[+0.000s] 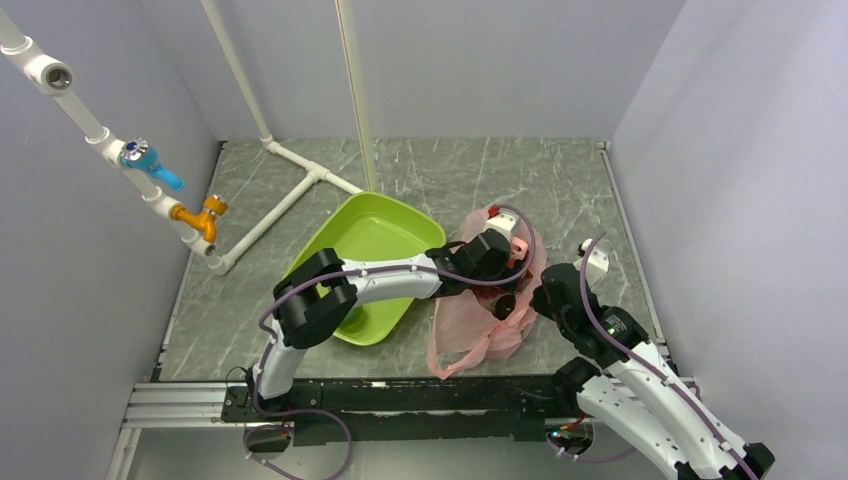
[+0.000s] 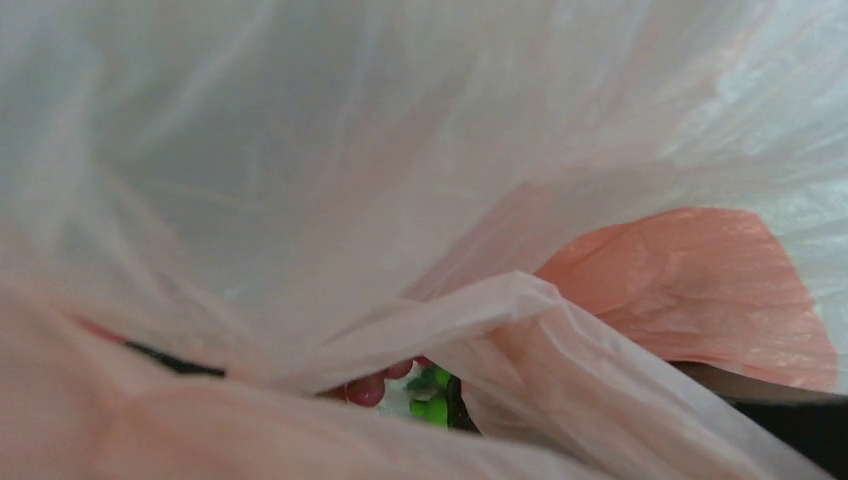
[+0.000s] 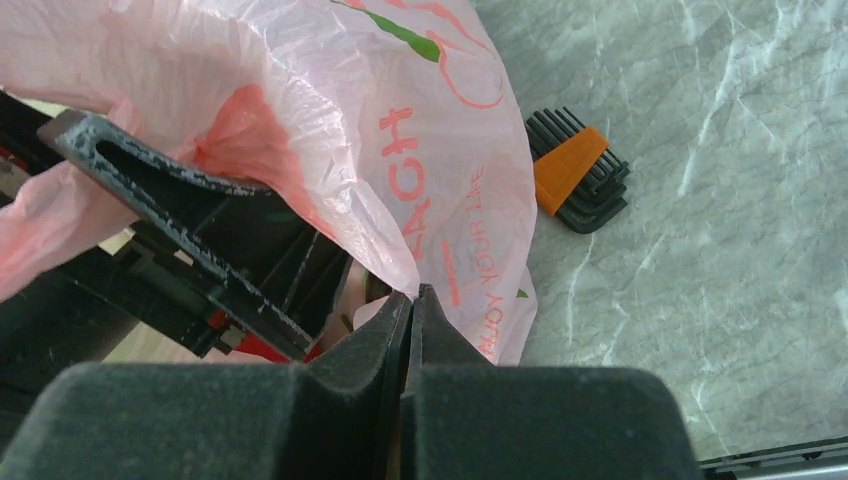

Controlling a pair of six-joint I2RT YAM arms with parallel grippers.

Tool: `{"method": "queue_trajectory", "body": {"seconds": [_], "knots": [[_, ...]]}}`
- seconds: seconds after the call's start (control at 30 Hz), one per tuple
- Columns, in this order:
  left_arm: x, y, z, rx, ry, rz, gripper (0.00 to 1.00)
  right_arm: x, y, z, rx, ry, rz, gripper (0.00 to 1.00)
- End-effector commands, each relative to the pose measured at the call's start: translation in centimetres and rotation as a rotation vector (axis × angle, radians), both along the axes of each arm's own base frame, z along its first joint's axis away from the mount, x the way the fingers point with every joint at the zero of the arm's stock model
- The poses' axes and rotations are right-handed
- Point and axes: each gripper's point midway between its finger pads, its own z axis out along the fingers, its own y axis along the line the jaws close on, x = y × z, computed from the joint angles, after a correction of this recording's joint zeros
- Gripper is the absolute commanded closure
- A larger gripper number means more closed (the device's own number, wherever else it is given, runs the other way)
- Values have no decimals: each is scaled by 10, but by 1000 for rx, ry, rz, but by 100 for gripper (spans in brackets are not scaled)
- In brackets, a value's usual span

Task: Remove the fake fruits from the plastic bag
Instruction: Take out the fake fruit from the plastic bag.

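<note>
**Trainee:** Panel A, overhead view. Where is the plastic bag?

**Operator:** The pink plastic bag (image 1: 458, 322) lies crumpled on the grey marbled surface (image 1: 450, 170), at 3 o'clock from the lime-green tray (image 1: 372, 232) and just beside it. My left arm crosses the tray's near side, and the left gripper (image 1: 492, 262) enters the bag's mouth from 9 o'clock. The right gripper (image 1: 528, 305) meets the bag's edge from 4 o'clock.

**Trainee:** Panels B and C, wrist views. How do the jaws stand?

**Operator:** In the right wrist view, my right jaws are pressed together with the rim of the bag's printed film pinched at their tip. One black finger (image 3: 185, 225) of the left gripper lies inside the bag, at 10 o'clock from that pinch. My left jaws are open, though pink film covers the left wrist view.

**Trainee:** And the fake fruits?

**Operator:** Most are inside the bag, but a green one lies in the tray. Through a gap in the folds at 6 o'clock of the left wrist view I see fake fruits (image 2: 372, 388): red rounded pieces next to a bright green piece (image 2: 432, 402). I cannot tell which kinds they are. A black hex-key set (image 3: 578, 172) in an orange holder lies on the surface at 2 o'clock from my right jaws, just beside the bag.
</note>
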Motion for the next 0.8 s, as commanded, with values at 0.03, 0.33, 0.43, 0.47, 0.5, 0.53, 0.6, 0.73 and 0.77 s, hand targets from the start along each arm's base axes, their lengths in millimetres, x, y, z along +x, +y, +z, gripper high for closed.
{"method": "queue_trajectory", "body": {"seconds": [0.03, 0.33, 0.43, 0.47, 0.5, 0.53, 0.6, 0.73, 0.77], "knots": [[5, -29, 22, -113, -2, -65, 1, 5, -2, 9, 2, -33, -19, 100], [27, -39, 8, -111, 28, -63, 22, 6, -2, 14, -10, -43, -8, 100], [24, -33, 9, -101, 42, -68, 39, 6, 0, 15, -2, -45, -1, 100], [20, -30, 12, -106, 42, -74, 42, 6, 0, 14, -5, -42, 2, 100], [17, -30, 20, -131, 34, -81, 44, 6, 0, 14, -8, -39, 4, 100], [13, -27, 25, -147, 33, -88, 45, 6, 0, 13, -13, -35, 6, 100], [6, -18, 31, -157, 41, -98, 49, 8, 0, 11, -26, -25, 5, 100], [-15, -5, 40, -147, 90, -149, 54, 8, -2, 4, -43, 0, -8, 100], [-23, -1, 41, -137, 114, -168, 56, 8, -3, 5, -42, -2, -15, 100]]}}
